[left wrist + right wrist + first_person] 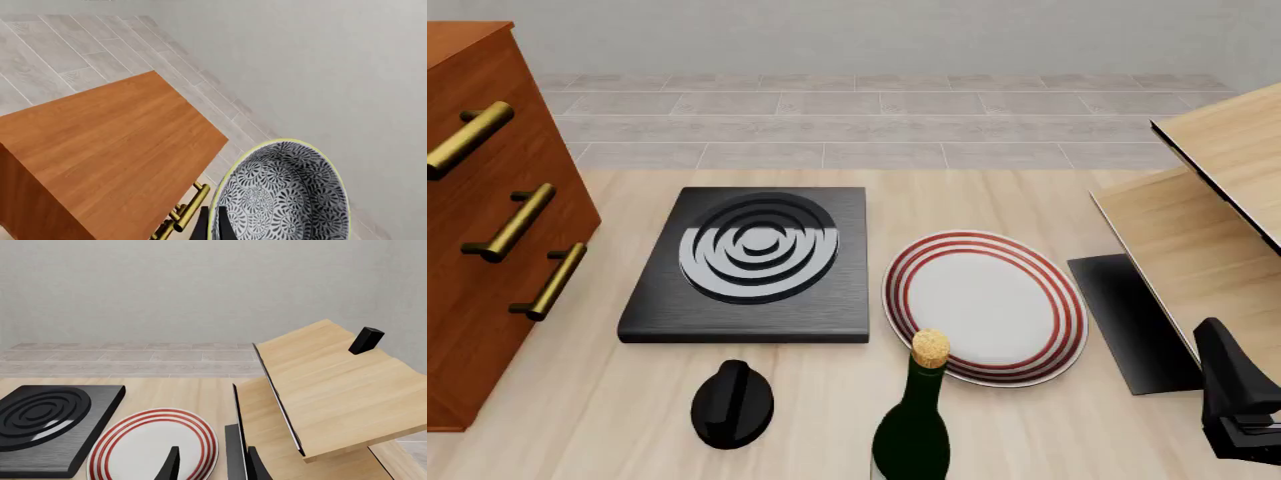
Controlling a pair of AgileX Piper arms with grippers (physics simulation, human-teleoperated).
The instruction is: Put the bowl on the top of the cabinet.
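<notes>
One bowl (pixel 283 195) is hanging in the left fingers (pixel 212 229), clamped on its rim, just beside the one cabinet (pixel 113 150) top; only the left wrist view is showing this. The front view is showing three brass handles (pixel 510 222), one plate (pixel 985 305), one bottle (pixel 916 425). The right fingers (pixel 210 465) are standing apart, gripping nothing.

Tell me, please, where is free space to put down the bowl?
The cabinet top is bare wood from edge to edge, and the bowl hangs beside it. On the table, the strip between cabinet and black stove plate is free, and so is the wood behind the plate; plate, bottle and knob crowd the middle.
</notes>
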